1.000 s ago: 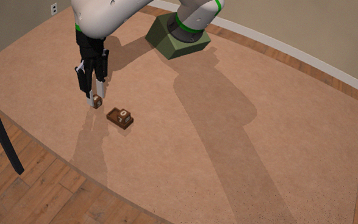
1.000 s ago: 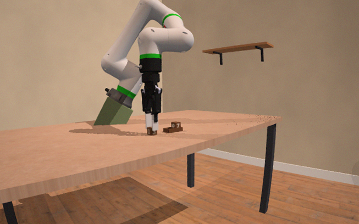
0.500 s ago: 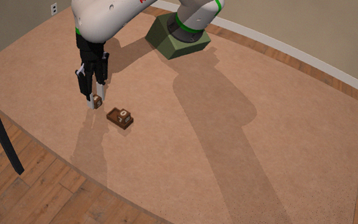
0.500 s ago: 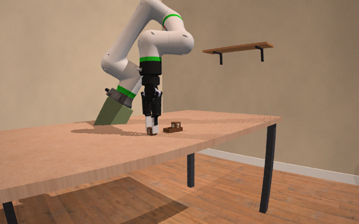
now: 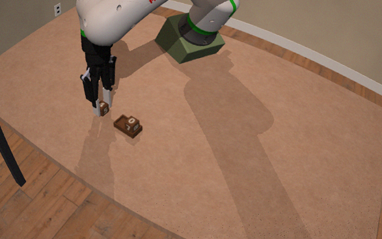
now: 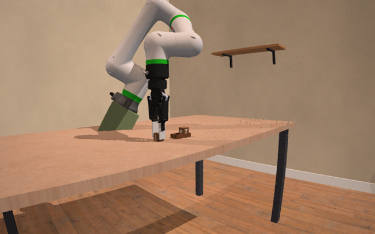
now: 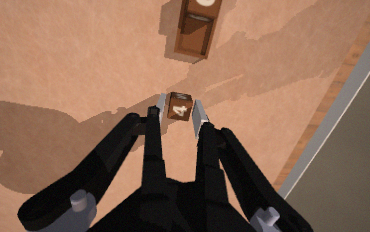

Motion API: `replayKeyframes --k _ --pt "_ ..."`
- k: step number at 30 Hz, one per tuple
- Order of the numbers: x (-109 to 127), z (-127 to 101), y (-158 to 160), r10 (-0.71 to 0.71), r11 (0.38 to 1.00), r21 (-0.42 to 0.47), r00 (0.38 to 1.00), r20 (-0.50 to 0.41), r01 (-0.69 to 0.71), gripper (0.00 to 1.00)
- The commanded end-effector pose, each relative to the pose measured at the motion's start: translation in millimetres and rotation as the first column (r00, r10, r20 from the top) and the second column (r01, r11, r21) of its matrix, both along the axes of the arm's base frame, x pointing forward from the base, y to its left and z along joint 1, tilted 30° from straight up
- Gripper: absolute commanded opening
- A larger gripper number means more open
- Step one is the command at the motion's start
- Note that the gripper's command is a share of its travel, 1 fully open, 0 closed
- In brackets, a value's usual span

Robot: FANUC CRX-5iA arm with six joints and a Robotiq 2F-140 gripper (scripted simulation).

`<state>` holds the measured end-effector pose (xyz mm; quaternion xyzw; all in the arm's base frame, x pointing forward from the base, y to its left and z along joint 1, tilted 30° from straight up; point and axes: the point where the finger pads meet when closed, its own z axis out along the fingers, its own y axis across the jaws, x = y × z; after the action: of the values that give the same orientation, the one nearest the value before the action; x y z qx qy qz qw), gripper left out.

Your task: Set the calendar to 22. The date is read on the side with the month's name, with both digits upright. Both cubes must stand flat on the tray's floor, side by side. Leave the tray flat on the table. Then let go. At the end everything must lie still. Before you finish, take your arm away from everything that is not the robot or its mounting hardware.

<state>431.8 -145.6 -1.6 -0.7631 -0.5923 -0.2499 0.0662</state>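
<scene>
A small brown digit cube (image 5: 104, 108) (image 6: 156, 136) (image 7: 180, 105) stands on the table left of the tray, with a 4 on its top face. My gripper (image 5: 102, 108) (image 6: 159, 136) (image 7: 179, 104) points straight down, low at the table. Its fingers straddle this cube, with a thin gap showing on each side in the wrist view. The brown wooden tray (image 5: 121, 122) (image 6: 177, 136) (image 7: 190, 52) lies flat on the table. It holds the second cube (image 5: 133, 122) (image 6: 183, 130) (image 7: 205, 3) in one half, a 0 on top. The tray's other half is empty.
The arm's green base (image 5: 186, 43) (image 6: 117, 118) stands at the back of the table. The table's near left edge (image 5: 31, 145) is a short way from the cube. A wall shelf (image 6: 248, 50) hangs far off to the right.
</scene>
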Motion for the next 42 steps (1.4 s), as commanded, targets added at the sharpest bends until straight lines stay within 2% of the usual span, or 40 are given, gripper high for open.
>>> replayKeyframes --k 1,17,18,42 --pt "0.1 0.1 -0.2 0.000 1.000 0.000 1.000 0.000 0.000 0.29" --pt "0.1 0.1 -0.2 0.000 1.000 0.000 1.000 0.000 0.000 0.29" --pt "0.1 0.1 -0.2 0.000 1.000 0.000 1.000 0.000 0.000 0.17" --pt "0.1 0.1 -0.2 0.000 1.000 0.000 1.000 0.000 0.000 0.17"
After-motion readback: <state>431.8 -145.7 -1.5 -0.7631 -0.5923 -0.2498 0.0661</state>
